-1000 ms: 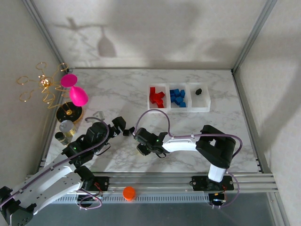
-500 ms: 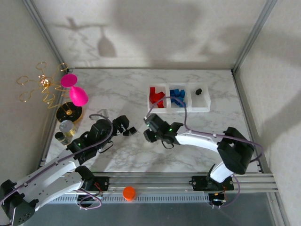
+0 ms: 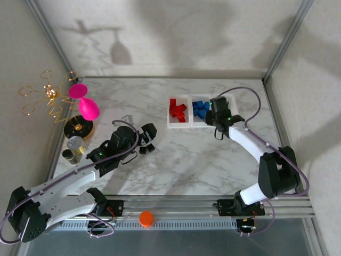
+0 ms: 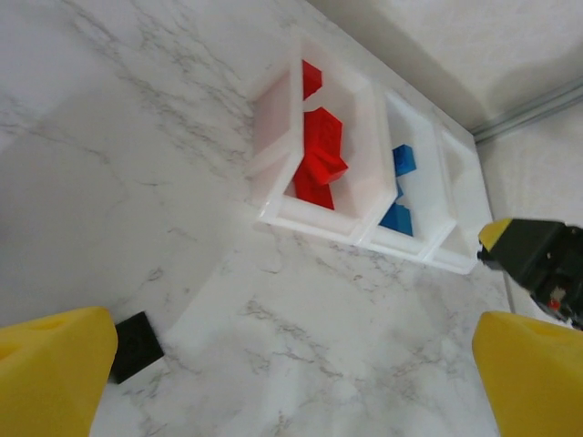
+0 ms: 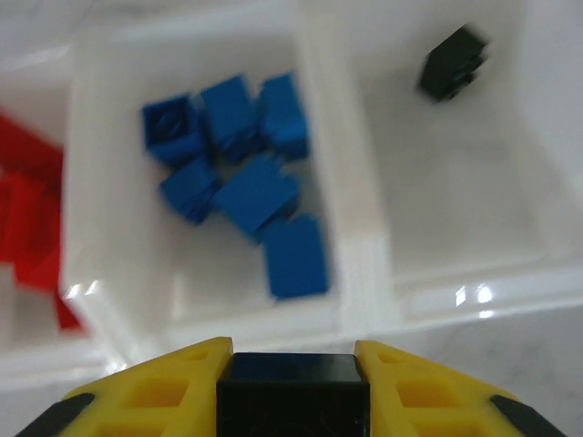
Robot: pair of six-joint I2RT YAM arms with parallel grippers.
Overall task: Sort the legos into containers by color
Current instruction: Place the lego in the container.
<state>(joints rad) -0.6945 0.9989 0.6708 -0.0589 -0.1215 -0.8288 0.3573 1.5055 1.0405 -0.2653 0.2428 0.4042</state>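
Observation:
My right gripper (image 5: 293,369) is shut on a black lego (image 5: 293,391) and hovers at the near edge of the white containers (image 5: 364,273). Ahead of it the middle container holds several blue legos (image 5: 241,177), and the right one holds a single black lego (image 5: 451,62). Red legos (image 3: 177,111) fill the left container (image 3: 171,124). From above, the right gripper (image 3: 217,114) covers the right container. My left gripper (image 4: 291,350) is open above the marble, a black lego (image 4: 135,346) lying beside its left finger (image 4: 50,378). Black legos (image 3: 146,149) lie next to the left gripper (image 3: 151,134).
A pink goblet (image 3: 88,108) on a black stand, gold wire loops (image 3: 45,96) and a small jar (image 3: 76,144) crowd the left side. An orange cap (image 3: 146,218) sits on the front rail. Metal frame posts (image 3: 282,40) border the table.
The right arm has swung from the table's middle up and right to the containers, carrying the black lego. The left arm has reached a little farther forward and right.

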